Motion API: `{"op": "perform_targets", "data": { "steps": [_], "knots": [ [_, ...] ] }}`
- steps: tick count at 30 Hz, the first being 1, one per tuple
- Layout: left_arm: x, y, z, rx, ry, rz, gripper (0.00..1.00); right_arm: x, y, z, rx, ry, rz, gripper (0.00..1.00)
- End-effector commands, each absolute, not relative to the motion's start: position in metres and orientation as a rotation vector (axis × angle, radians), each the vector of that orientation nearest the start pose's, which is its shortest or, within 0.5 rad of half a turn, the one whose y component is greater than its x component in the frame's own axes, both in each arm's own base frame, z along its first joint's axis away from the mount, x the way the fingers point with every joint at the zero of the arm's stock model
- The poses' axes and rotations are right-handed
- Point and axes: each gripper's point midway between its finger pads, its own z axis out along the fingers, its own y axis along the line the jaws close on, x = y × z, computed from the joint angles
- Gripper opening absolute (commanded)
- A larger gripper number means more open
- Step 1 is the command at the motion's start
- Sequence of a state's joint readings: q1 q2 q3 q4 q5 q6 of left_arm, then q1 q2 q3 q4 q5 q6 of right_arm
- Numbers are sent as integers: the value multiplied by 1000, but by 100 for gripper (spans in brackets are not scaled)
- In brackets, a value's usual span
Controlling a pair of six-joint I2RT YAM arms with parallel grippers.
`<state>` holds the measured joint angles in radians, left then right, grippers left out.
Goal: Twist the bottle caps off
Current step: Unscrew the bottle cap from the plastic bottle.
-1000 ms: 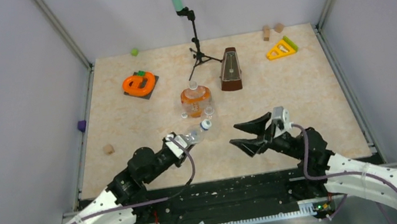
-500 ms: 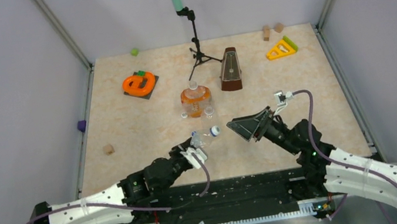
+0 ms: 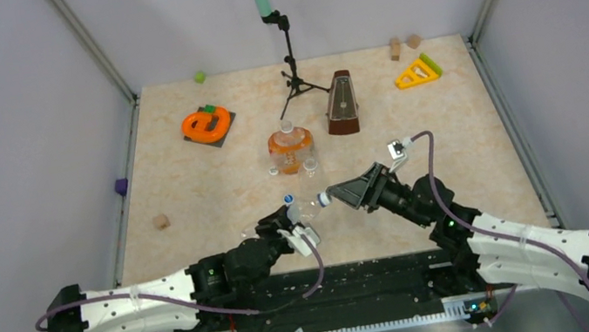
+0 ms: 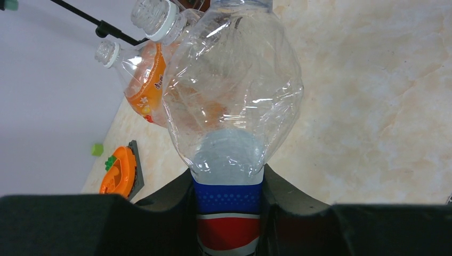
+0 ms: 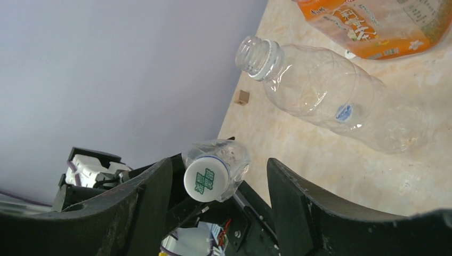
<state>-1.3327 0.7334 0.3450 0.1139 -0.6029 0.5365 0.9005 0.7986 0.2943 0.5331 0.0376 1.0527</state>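
Observation:
My left gripper (image 4: pixel 228 178) (image 3: pixel 294 219) is shut on the blue and red label of a clear bottle (image 4: pixel 234 90) and holds it off the table, neck pointing right. Its white cap (image 5: pixel 207 180) (image 3: pixel 323 199) has green print. The cap sits between the spread fingers of my open right gripper (image 5: pixel 219 166) (image 3: pixel 338 196), nearer the left finger and touching neither. A plain clear bottle (image 5: pixel 320 90) stands on the table with a bare neck (image 4: pixel 154 18). Behind it stands the squat orange bottle (image 3: pixel 290 149) (image 5: pixel 373 21), also uncapped.
A brown metronome (image 3: pixel 342 103) and a black tripod stand (image 3: pixel 292 74) stand behind the bottles. An orange toy on a grey plate (image 3: pixel 206 124) is at the far left, and a yellow triangle (image 3: pixel 417 72) at the far right. A wooden block (image 3: pixel 161 222) lies near the left rail.
My left arm has turned the labelled bottle nearly in place. My right gripper has turned and moved left, so its open fingers now flank the cap.

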Motion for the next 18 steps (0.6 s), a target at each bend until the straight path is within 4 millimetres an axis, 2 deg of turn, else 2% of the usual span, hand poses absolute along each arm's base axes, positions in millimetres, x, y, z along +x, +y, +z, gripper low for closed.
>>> {"op": "perform_targets", "data": {
  "steps": [1, 13, 18],
  "knots": [
    [179, -233, 193, 1080, 1325, -31, 0, 182, 288, 254, 161, 1675, 1573, 63],
    [180, -233, 188, 1106, 1334, 2, 0, 175, 306, 252, 83, 1707, 1640, 55],
    [180, -233, 187, 1109, 1337, 4, 0, 176, 308, 250, 81, 1715, 1640, 37]
  ]
}}
